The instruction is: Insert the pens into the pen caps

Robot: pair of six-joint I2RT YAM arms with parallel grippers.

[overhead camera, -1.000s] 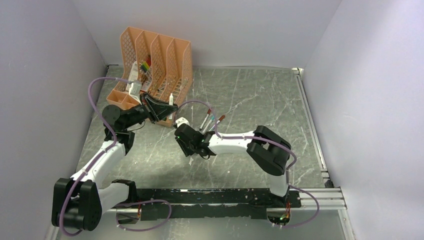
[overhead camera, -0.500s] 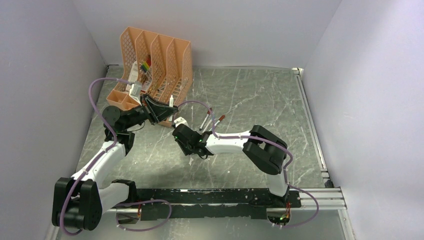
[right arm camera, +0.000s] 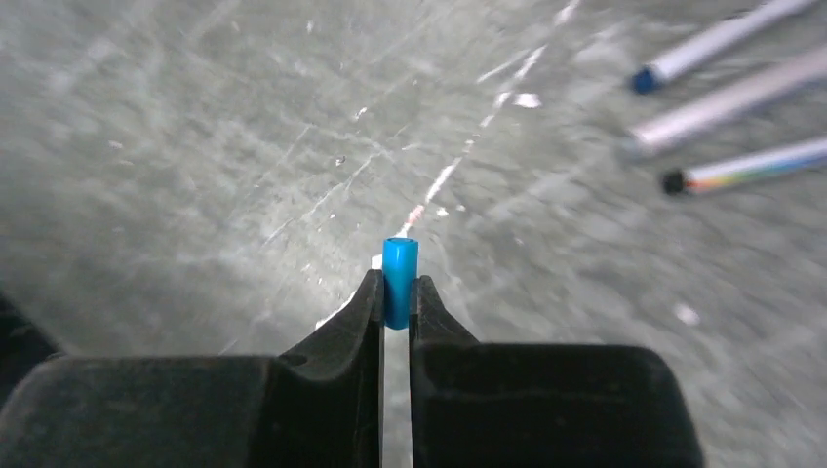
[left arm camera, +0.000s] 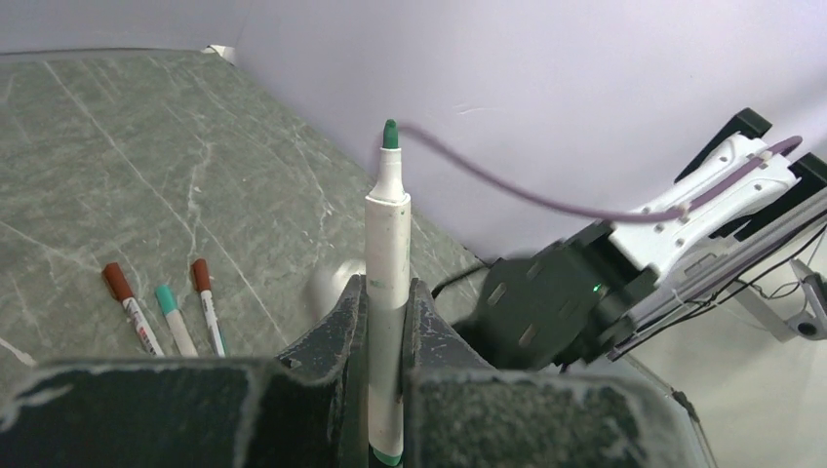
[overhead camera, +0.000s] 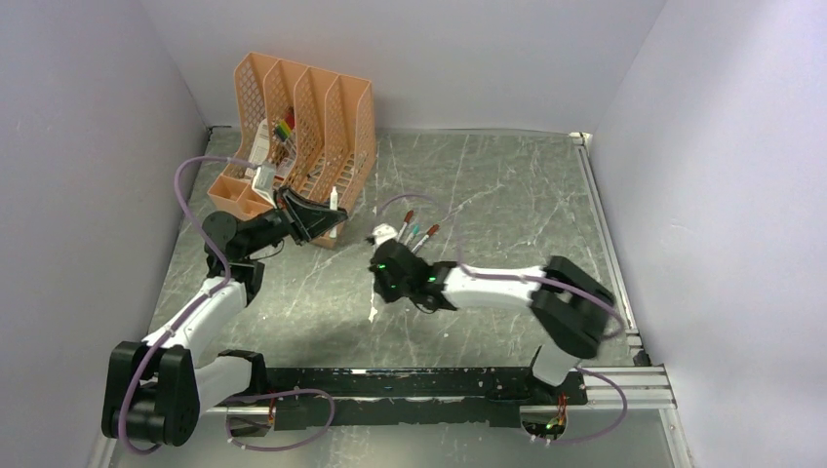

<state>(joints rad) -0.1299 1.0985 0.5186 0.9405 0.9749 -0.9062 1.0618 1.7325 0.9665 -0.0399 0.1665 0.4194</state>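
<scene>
My left gripper (left arm camera: 387,292) is shut on a white pen (left arm camera: 388,244) that stands upright, its teal tip (left arm camera: 390,134) uppermost. From above, that gripper (overhead camera: 330,218) sits in front of the orange organiser, with the pen (overhead camera: 334,200) poking up from it. My right gripper (right arm camera: 398,294) is shut on a small teal-blue pen cap (right arm camera: 400,276) held above the table. In the top view the right gripper (overhead camera: 388,278) is mid-table, right of the left one. Three more pens (overhead camera: 419,231) lie side by side just beyond it; they also show in the left wrist view (left arm camera: 176,317).
An orange mesh file organiser (overhead camera: 322,107) stands at the back left and holds a bundle of coloured markers (overhead camera: 283,128). Purple cables loop off both arms. A metal rail (overhead camera: 610,244) runs along the table's right edge.
My right gripper has closed on the teal-blue cap and shifted right, and its arm's elbow has swung out to the right. The left gripper keeps its hold on the pen, hardly moved.
</scene>
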